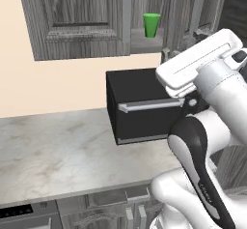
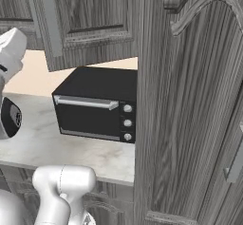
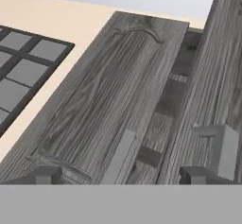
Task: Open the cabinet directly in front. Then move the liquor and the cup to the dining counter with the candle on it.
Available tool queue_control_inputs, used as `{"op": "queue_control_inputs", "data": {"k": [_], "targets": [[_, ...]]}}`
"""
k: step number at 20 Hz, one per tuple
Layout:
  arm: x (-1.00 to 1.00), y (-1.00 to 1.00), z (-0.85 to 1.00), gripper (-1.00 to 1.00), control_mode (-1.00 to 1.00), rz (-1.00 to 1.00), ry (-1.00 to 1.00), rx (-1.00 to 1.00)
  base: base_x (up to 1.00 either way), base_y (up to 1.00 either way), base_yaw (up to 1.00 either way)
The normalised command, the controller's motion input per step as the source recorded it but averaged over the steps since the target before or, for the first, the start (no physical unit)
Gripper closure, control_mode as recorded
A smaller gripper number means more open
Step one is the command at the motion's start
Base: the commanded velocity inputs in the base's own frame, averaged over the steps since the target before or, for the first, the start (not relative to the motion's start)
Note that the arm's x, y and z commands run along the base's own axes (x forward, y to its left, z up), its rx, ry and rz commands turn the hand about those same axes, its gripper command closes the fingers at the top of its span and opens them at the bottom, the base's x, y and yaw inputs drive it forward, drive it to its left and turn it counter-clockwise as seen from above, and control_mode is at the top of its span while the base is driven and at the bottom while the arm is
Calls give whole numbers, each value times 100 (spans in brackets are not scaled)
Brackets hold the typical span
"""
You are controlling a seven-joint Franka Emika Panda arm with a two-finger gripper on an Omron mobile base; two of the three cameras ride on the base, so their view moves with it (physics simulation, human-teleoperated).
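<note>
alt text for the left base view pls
A green cup stands on the shelf of a dark grey wall cabinet whose right door is swung open, above a black microwave on a marble counter. The white robot arm rises at lower right.

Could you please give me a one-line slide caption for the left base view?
Cabinet partly open, green cup on its shelf above the black microwave, arm raised alongside.

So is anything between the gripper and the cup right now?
Partly. In the left base view the green cup stands in the open gap of the cabinet, nothing in front of it. In the hand view the open gripper faces the left door, its silver handle and the edge of the opened right door, with the narrow gap between the doors also in view.
</note>
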Motion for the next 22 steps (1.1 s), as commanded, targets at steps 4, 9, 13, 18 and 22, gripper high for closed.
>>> {"op": "queue_control_inputs", "data": {"k": [4,9,13,18,22], "targets": [[1,32,0,-100,-100,-28,10,-40,0,0,0],[30,34,-12,-100,-100,-36,9,-34,0,0,0],[67,31,-30,-100,-100,-35,9,-30,0,0,0],[66,20,-29,-100,-100,-35,13,-29,0,0,0],[50,4,-9,-100,-100,-33,16,-24,0,0,0]]}}
